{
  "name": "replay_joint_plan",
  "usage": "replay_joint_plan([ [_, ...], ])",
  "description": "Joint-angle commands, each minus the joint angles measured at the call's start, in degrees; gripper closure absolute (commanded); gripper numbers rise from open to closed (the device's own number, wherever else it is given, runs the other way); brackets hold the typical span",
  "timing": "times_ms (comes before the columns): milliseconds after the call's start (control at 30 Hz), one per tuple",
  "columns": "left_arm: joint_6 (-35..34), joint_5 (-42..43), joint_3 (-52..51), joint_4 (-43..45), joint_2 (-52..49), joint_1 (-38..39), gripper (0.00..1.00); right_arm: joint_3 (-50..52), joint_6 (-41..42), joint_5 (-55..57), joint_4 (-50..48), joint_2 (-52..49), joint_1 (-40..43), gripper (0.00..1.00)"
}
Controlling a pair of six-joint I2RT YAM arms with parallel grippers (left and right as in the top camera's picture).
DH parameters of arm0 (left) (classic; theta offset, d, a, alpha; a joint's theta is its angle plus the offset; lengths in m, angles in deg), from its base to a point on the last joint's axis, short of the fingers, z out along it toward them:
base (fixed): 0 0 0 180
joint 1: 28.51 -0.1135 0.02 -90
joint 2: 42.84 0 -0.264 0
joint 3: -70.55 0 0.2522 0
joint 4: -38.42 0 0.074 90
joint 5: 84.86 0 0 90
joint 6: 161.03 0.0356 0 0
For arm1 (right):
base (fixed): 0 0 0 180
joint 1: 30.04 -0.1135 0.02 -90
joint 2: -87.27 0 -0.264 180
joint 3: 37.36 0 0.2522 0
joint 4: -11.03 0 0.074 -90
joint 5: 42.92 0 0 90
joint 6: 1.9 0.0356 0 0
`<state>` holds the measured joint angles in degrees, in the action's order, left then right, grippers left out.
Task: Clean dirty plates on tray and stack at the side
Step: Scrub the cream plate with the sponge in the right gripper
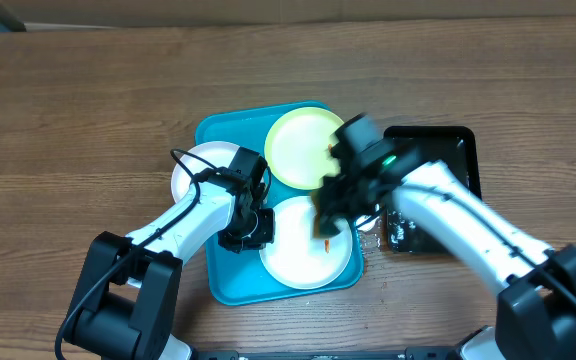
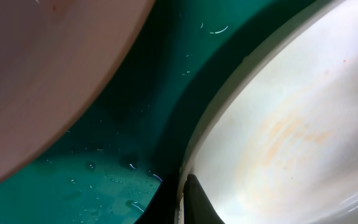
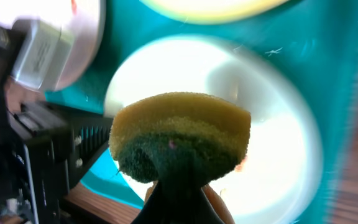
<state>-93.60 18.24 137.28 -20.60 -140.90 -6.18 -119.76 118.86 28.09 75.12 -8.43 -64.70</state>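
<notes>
Sponge: your right gripper pinches it above the front white plate.
Left gripper: fingers narrow on that plate's rim.
Progress: smear showing; nothing stacked beside tray yet.

Tray crowded with plates, both arms over it, black tray right, table open elsewhere

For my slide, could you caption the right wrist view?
Right tool holds scouring sponge over white plate on turquoise tray.
</notes>
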Motion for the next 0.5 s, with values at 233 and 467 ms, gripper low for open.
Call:
replay_joint_plan([
  [233,-1.25,-3.02,-0.81,0.28,-2.25,0.17,0.96,9.05,26.14,19.52,-11.47,-1.49,-13.29,0.96],
  [467,-1.22,-3.04,-0.81,0.11,-2.25,0.17,0.96,10.1,26.29,19.37,-15.47,-8.28,-12.9,0.96],
])
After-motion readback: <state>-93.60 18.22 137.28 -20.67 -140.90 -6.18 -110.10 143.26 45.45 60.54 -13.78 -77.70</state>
